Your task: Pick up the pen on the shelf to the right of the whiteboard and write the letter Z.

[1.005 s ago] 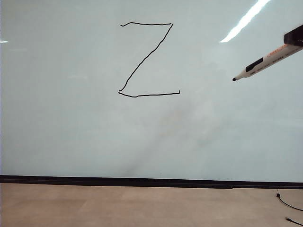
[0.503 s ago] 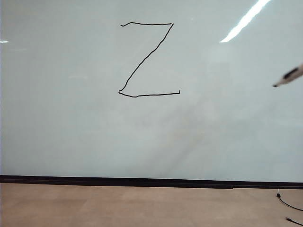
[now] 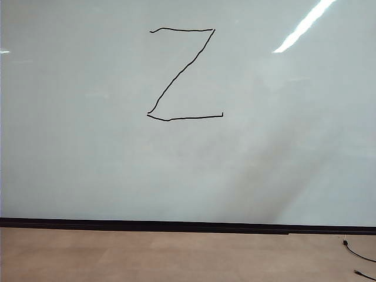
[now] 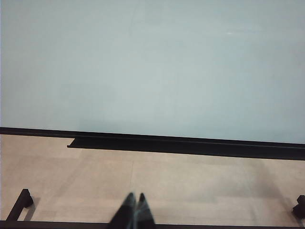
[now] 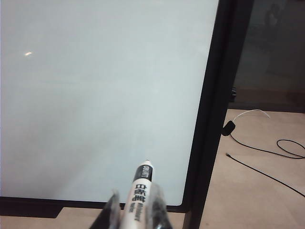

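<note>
The whiteboard (image 3: 88, 164) fills the exterior view, with the black letter Z (image 3: 182, 70) drawn in its upper middle. Neither gripper shows in that view. In the right wrist view my right gripper (image 5: 136, 192) is shut on the pen (image 5: 142, 183), a white marker with dark print whose tip points at the whiteboard (image 5: 95, 95) near its black right edge (image 5: 214, 95). My left gripper (image 4: 135, 196) is shut on nothing, low over the tan floor and facing the whiteboard (image 4: 152, 67). No shelf is in view to the right of the whiteboard.
A black strip (image 4: 190, 145) runs along the board's lower edge. Thin cables (image 5: 267, 162) lie on the tan floor (image 3: 176, 255) right of the board, and a cable end (image 3: 358, 252) shows there too. Black frame feet (image 4: 19, 202) stand by the left gripper.
The pen and the right gripper have swung right and left the exterior view. The Z and the left gripper have not changed.
</note>
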Controlling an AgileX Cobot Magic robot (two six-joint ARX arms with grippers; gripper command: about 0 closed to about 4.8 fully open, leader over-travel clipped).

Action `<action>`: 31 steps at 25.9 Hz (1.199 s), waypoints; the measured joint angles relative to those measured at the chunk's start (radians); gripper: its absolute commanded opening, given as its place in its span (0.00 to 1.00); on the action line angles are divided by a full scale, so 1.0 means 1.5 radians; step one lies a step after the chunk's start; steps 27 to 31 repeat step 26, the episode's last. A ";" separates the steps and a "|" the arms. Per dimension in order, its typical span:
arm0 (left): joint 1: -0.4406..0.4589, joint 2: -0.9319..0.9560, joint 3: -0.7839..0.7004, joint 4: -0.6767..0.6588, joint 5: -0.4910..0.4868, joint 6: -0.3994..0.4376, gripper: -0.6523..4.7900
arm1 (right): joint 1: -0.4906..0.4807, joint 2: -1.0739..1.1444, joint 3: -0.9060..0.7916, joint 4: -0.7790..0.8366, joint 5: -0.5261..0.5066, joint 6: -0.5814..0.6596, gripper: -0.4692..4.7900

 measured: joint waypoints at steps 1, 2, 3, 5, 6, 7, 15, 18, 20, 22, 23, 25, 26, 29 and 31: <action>0.000 0.000 0.000 0.000 0.000 0.000 0.11 | 0.001 0.000 0.000 -0.001 0.003 0.001 0.08; 0.000 0.000 0.000 0.000 0.000 0.000 0.11 | 0.006 0.000 0.000 -0.004 0.020 0.001 0.08; 0.000 0.000 0.000 0.000 0.000 0.000 0.11 | 0.006 0.000 0.000 -0.007 0.031 0.001 0.08; 0.000 0.000 0.000 0.000 0.000 0.000 0.11 | 0.006 0.000 0.000 -0.018 0.051 0.001 0.08; 0.000 0.000 0.000 0.000 0.000 0.000 0.11 | 0.006 0.000 0.000 -0.019 0.052 0.001 0.08; 0.000 0.000 0.000 0.000 0.000 0.000 0.11 | 0.006 0.000 0.000 -0.019 0.052 0.001 0.08; 0.000 0.000 0.000 0.000 0.000 0.000 0.11 | 0.006 0.000 0.000 -0.036 0.052 0.001 0.08; 0.000 0.000 0.000 0.000 0.000 0.000 0.11 | 0.006 0.000 0.000 -0.036 0.052 0.001 0.08; 0.000 0.000 0.000 0.000 0.000 0.000 0.11 | 0.006 0.000 0.000 -0.036 0.052 0.001 0.08; 0.000 0.000 0.000 0.000 0.000 0.000 0.11 | 0.006 0.000 0.000 -0.036 0.052 0.001 0.08; 0.000 0.000 0.000 0.000 0.000 0.000 0.11 | 0.006 0.000 0.000 -0.036 0.052 0.001 0.08; 0.000 0.000 0.000 0.000 0.000 0.000 0.11 | 0.006 0.000 0.000 -0.036 0.052 0.001 0.08; 0.000 0.000 0.000 0.000 0.000 0.000 0.11 | 0.006 0.000 0.000 -0.036 0.052 0.001 0.08; 0.000 0.000 0.000 0.000 0.000 0.000 0.11 | 0.006 0.000 0.000 -0.036 0.052 0.001 0.08; 0.000 0.000 0.000 0.000 0.000 0.000 0.11 | 0.006 0.000 0.000 -0.036 0.052 0.001 0.08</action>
